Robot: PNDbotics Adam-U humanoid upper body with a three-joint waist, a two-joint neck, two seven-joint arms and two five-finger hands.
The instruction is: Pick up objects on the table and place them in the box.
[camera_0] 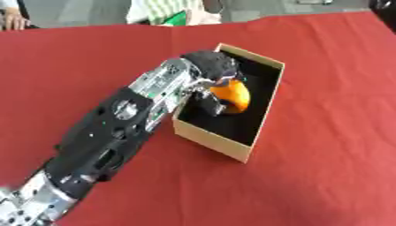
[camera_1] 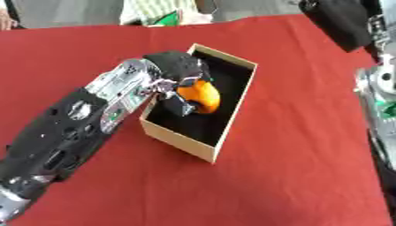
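Observation:
An open cardboard box (camera_0: 261, 119) with a black inside lies on the red table. My left hand (camera_0: 209, 66) reaches over the box's left wall, its fingers curled round an orange round object (camera_0: 234, 95) held inside the box, just above the black floor. Whether the object touches the floor I cannot tell. Part of my right arm (camera_1: 379, 84) shows along the right edge of the right eye view; its hand is partly in sight.
The red tablecloth (camera_0: 325, 167) spreads on all sides of the box. A green-striped cloth lies beyond the far edge, with a person's hand (camera_0: 12, 20) at the far left corner.

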